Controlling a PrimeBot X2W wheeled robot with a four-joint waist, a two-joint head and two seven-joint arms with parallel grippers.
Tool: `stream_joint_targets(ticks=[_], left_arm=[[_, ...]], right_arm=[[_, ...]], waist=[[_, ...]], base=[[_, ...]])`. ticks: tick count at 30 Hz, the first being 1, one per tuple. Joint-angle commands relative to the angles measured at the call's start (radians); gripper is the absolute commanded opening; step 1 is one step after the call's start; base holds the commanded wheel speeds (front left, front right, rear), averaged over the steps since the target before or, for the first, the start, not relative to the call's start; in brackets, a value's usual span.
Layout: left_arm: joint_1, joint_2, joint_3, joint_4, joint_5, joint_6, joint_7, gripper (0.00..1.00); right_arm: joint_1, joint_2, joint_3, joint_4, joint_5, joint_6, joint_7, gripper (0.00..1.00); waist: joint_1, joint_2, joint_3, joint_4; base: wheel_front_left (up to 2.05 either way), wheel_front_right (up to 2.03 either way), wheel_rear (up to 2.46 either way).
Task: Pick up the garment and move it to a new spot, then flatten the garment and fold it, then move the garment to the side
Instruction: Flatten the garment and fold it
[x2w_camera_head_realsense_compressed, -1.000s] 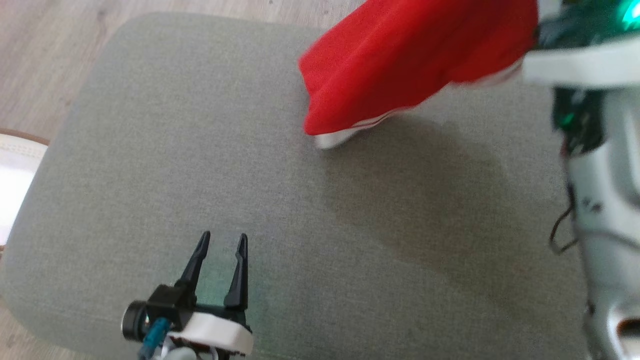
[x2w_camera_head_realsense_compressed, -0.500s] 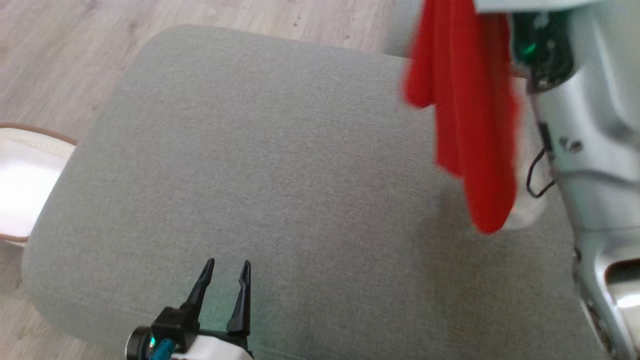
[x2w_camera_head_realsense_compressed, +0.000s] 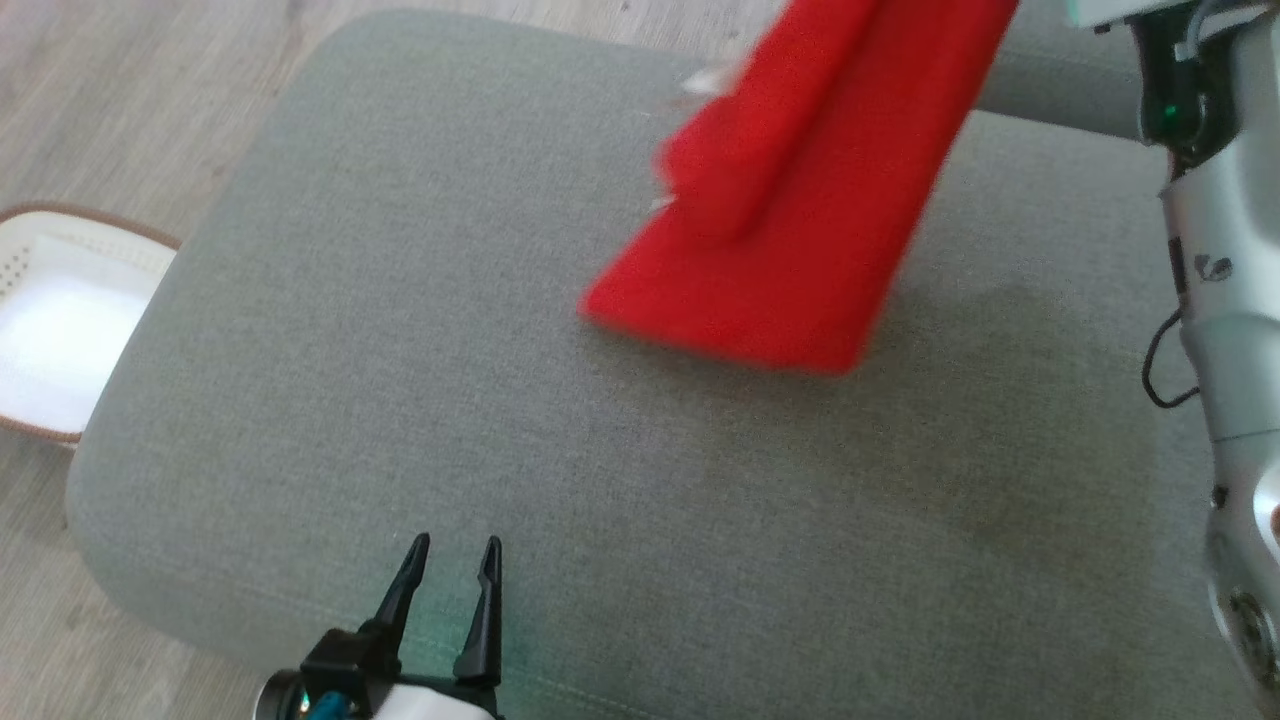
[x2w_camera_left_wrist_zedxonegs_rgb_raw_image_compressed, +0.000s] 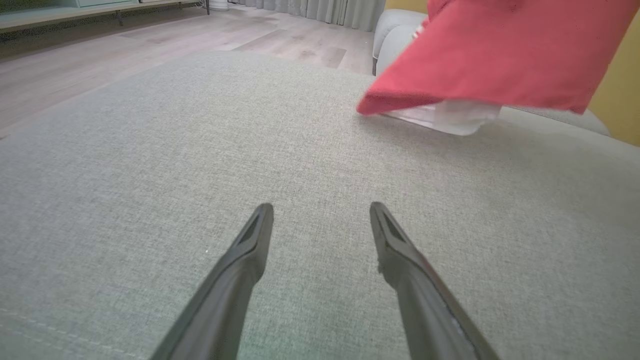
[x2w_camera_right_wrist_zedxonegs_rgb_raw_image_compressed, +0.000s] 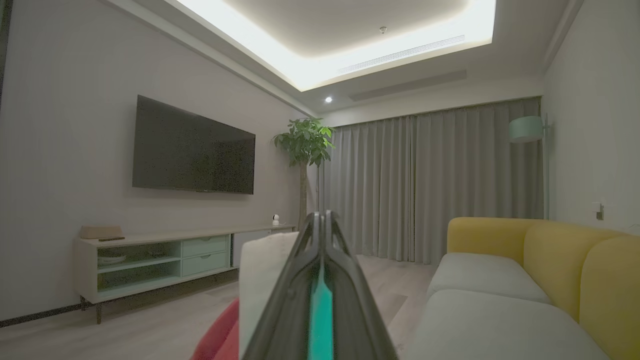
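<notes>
Red garment (x2w_camera_head_realsense_compressed: 790, 230) hangs from my right gripper over the far right part of the grey cushion (x2w_camera_head_realsense_compressed: 400, 350); my left gripper (x2w_camera_head_realsense_compressed: 456, 543) is spread with nothing in it.

In the right wrist view I see the 2 fingers of the right gripper (x2w_camera_right_wrist_zedxonegs_rgb_raw_image_compressed: 320, 216) pressed together, with white and red cloth of the garment (x2w_camera_right_wrist_zedxonegs_rgb_raw_image_compressed: 220, 335) beside them at the lower left, so I read it as pinching the garment. In the left wrist view the garment (x2w_camera_left_wrist_zedxonegs_rgb_raw_image_compressed: 500, 55) slopes down from the upper right, with a white part under its red edge; I cannot tell if it touches the cushion. The left gripper (x2w_camera_left_wrist_zedxonegs_rgb_raw_image_compressed: 321, 207) is low over the near edge of the cushion, well apart from the garment. A white basket (x2w_camera_head_realsense_compressed: 50, 330) stands on the wooden floor (x2w_camera_head_realsense_compressed: 100, 100) at the left.
</notes>
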Motion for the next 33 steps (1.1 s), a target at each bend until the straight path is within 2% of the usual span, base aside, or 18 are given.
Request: stream_joint_targets(ticks=[1, 7, 17, 23, 27, 31, 33], left_arm=[[-0.036, 0.001, 0.022, -0.029, -0.004, 0.003, -0.010, 1.00], [-0.037, 0.001, 0.022, -0.022, -0.005, 0.012, -0.010, 1.00], [-0.046, 0.001, 0.035, -0.022, 0.006, 0.009, -0.010, 1.00], [-0.062, 0.001, 0.046, -0.023, 0.015, 0.008, -0.010, 1.00], [-0.073, 0.001, 0.057, -0.021, 0.024, 0.005, -0.010, 1.00], [-0.081, 0.001, 0.068, -0.022, 0.029, 0.005, -0.010, 1.00], [-0.087, 0.001, 0.072, -0.026, 0.026, 0.004, -0.010, 1.00]], right_arm=[[-0.009, 0.008, 0.015, -0.031, -0.014, -0.001, -0.008, 0.00], [0.114, -0.029, 0.034, -0.004, -0.005, -0.001, -0.011, 0.00], [0.587, -0.091, 0.055, -0.028, 0.027, -0.001, -0.011, 0.00], [0.749, -0.099, -0.019, -0.038, 0.003, -0.001, -0.011, 0.00], [0.817, -0.118, -0.089, -0.056, -0.088, -0.001, -0.011, 0.00], [0.854, -0.088, -0.160, -0.110, -0.167, -0.001, -0.011, 0.00], [0.854, -0.059, -0.183, -0.193, -0.191, -0.001, -0.011, 0.00]], waist=[[-0.0002, 0.0000, 0.008, 0.002], [-0.0002, 0.0000, 0.010, -0.023], [-0.0002, 0.0000, 0.007, -0.114], [-0.0002, 0.0000, 0.013, -0.157], [-0.0002, 0.0000, 0.011, -0.180], [-0.0002, 0.0000, 0.013, -0.198], [-0.0002, 0.0000, 0.018, -0.210]], base=[[0.00, 0.00, 0.00], [0.00, 0.00, 0.00], [0.00, 0.00, 0.00], [0.00, 0.00, 0.00], [0.00, 0.00, 0.00], [0.00, 0.00, 0.00], [0.00, 0.00, 0.00]])
